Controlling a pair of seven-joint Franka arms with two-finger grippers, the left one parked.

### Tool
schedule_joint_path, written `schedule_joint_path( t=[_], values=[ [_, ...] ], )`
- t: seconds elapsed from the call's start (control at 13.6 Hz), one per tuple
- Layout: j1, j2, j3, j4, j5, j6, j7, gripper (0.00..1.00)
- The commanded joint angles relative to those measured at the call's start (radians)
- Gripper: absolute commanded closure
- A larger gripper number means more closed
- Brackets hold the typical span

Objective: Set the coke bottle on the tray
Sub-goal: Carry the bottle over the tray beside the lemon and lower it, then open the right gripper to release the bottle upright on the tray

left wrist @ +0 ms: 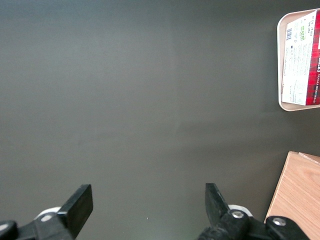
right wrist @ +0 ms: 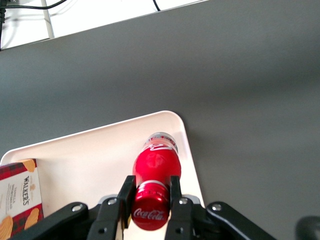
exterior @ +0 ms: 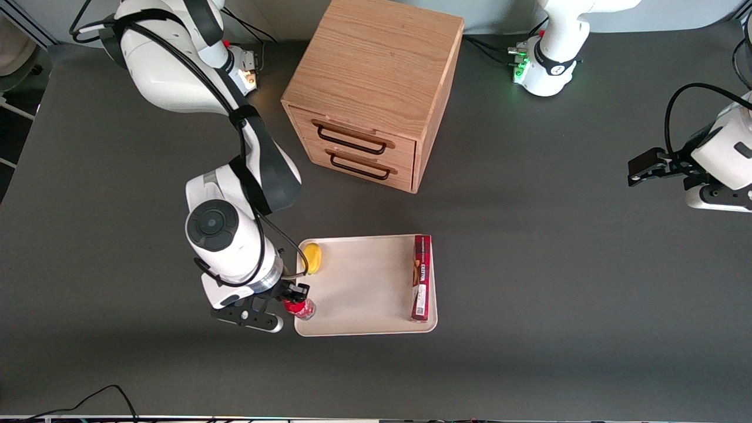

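The coke bottle (exterior: 301, 307) is a small red bottle with a red cap and clear base. My right gripper (exterior: 294, 296) is shut on its neck just under the cap. It hangs over the corner of the cream-beige tray (exterior: 364, 288) that is nearest the front camera at the working arm's end. In the right wrist view the gripper (right wrist: 150, 192) has its two black fingers (right wrist: 126, 192) pressed against the bottle (right wrist: 156, 170), with the tray (right wrist: 90, 155) below it. I cannot tell whether the base touches the tray.
A yellow lemon (exterior: 312, 257) lies on the tray, farther from the camera than the bottle. A long dark-red box (exterior: 422, 277) lies along the tray's edge toward the parked arm's end. A wooden drawer cabinet (exterior: 376, 88) stands farther from the front camera than the tray.
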Motion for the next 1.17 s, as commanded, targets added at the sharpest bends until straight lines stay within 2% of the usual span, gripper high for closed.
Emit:
schedule_joint_path(
  t=[0.0, 0.59, 0.66, 0.73, 0.81, 0.88, 1.1],
  values=[
    [0.04, 0.051, -0.022, 0.053, -0.012, 0.033, 0.061, 1.0],
    [0.04, 0.107, -0.022, 0.041, -0.015, 0.057, 0.084, 1.0],
    [0.04, 0.108, -0.022, 0.041, -0.015, 0.057, 0.084, 0.97],
    [0.038, 0.108, -0.022, 0.039, -0.017, 0.057, 0.083, 0.7],
    [0.038, 0.107, -0.023, 0.039, -0.017, 0.057, 0.081, 0.22],
    [0.04, 0.104, -0.023, 0.041, -0.023, 0.057, 0.083, 0.0],
    [0.031, 0.073, -0.022, 0.039, -0.026, 0.036, 0.08, 0.0]
  ],
)
